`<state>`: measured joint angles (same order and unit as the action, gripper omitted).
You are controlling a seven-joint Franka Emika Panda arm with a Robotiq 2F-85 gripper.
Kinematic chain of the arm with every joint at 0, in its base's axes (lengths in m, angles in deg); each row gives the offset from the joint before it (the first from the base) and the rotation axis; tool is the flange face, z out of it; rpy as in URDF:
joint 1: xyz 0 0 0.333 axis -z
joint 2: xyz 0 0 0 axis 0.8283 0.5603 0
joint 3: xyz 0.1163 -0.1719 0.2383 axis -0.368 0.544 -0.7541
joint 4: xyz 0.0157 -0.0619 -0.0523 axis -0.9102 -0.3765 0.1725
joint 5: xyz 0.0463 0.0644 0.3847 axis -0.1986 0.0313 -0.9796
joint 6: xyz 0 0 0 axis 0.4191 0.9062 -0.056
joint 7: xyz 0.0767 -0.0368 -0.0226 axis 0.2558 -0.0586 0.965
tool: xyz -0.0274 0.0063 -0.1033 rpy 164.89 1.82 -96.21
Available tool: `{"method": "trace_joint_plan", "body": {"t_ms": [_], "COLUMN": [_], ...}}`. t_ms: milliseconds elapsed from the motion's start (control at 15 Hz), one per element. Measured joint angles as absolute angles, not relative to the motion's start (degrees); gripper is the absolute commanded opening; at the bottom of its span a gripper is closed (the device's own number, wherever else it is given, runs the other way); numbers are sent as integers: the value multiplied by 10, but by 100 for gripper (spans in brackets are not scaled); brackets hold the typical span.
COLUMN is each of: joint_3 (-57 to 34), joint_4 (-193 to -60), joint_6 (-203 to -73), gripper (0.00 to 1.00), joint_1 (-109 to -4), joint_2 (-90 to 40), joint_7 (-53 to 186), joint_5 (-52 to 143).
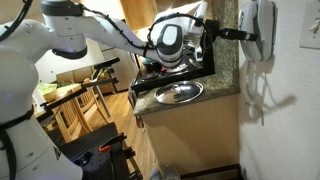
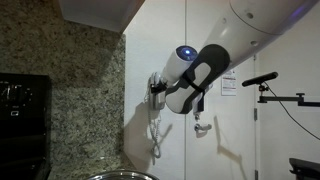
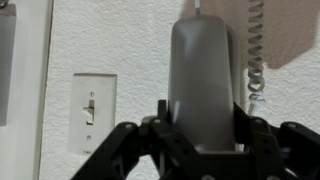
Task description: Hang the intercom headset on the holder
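Intercom headset [image 3: 205, 80] stands upright between narrowed fingers [image 3: 164, 128] of the gripper [image 3: 205, 128]. It appears clamped around its middle and held flat against the holder [image 1: 268, 20] on the wall, likely to hook it on. Its coiled cord [image 3: 255, 60] dangles beside the holder, with a switch plate [image 3: 92, 110] on the holder's other side.

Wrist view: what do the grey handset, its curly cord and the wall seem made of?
The intercom headset looks like smooth, light-grey moulded plastic: rounded edges, soft sheen. Its coiled cord seems flexible white plastic, given its tight coils. The wall is probably white painted plaster, matte and finely grainy.
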<state>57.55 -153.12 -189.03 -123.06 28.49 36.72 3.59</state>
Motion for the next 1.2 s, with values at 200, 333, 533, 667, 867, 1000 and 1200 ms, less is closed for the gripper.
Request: {"method": "trace_joint_plan", "body": {"t_ms": [200,333,533,667,867,1000,1200], "joint_3": [573,573,573,573,572,572,572], "joint_4": [-1525,-1519,-1514,-1508,-1504,-1503,-1503], "joint_6": [-1886,-1886,-1886,-1886,-1885,-1885,-1885], "gripper": [34,34,34,34,34,34,34], "joint_1": [-1220,-1213,-1205,-1200,-1194,-1193,-1192], "joint_2": [286,286,286,286,286,286,286], "joint_7": [367,367,367,367,367,366,366], "joint_5": [36,36,36,36,36,36,35]}}
